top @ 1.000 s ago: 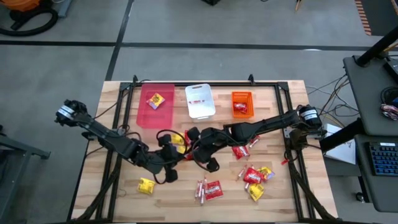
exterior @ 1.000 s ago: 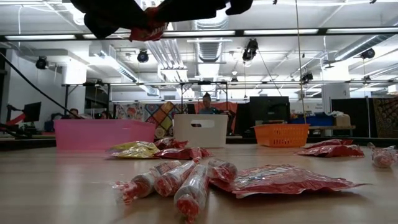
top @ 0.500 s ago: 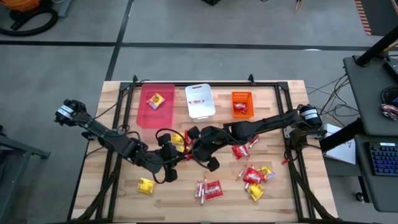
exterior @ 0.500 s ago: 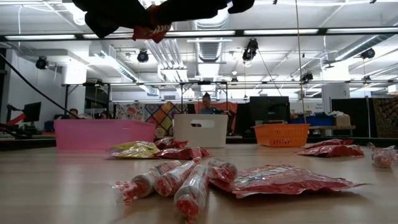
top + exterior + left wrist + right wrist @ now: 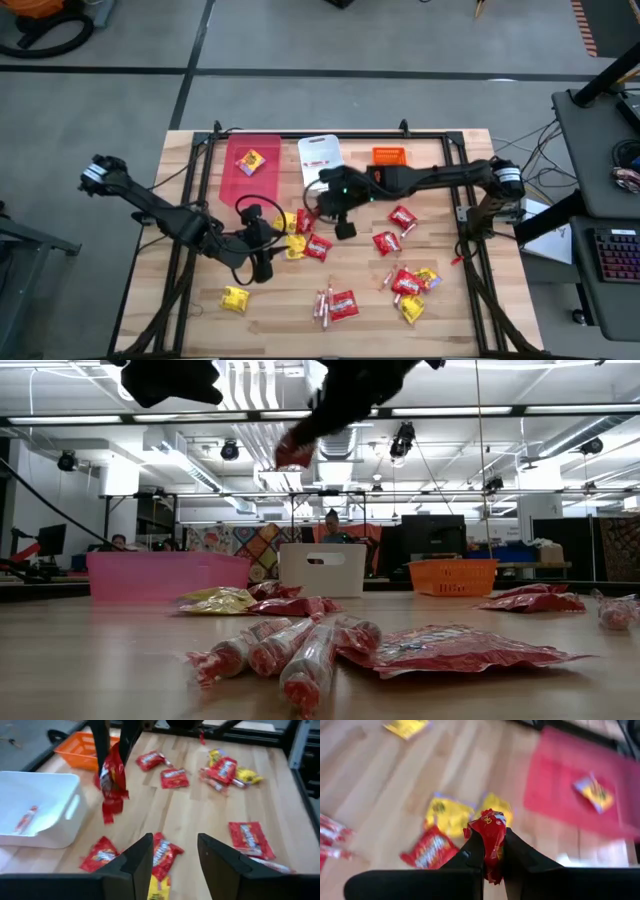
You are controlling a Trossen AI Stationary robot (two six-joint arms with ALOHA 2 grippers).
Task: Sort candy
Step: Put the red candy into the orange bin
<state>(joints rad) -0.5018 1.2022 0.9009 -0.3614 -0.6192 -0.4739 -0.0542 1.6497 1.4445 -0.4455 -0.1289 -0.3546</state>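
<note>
The candy lies loose on the wooden table: red and yellow packets [image 5: 300, 240] in the middle, pinkish sticks [image 5: 324, 303] near the front, and more packets [image 5: 408, 283] to the right. My right gripper [image 5: 492, 847] hangs above the table's middle, next to the white bin [image 5: 320, 162], shut on one red packet [image 5: 112, 782]. My left gripper [image 5: 175, 855] stands open and empty just left of the middle pile, above the table. One stick [image 5: 25, 818] lies in the white bin, and one yellow packet [image 5: 250, 161] lies in the pink bin [image 5: 250, 178]. My right gripper pinches the red packet's upper end [image 5: 114, 757] between its two fingers [image 5: 102, 745]. The fingers come from above, pointing down. The crumpled packet hangs below them [image 5: 293, 452], lifted clear of the table.
Three bins stand in a row at the far side: pink, white and orange [image 5: 390, 156], the orange one partly behind my right arm. A black frame [image 5: 462, 215] runs round the table. A lone yellow packet [image 5: 234, 299] lies near the front left.
The two grippers stood together over the middle pile with the red packet between them. My right gripper has shut on the packet, while my left gripper has opened, let go and drawn back toward the table's left. My right gripper has carried the packet toward the far edge.
</note>
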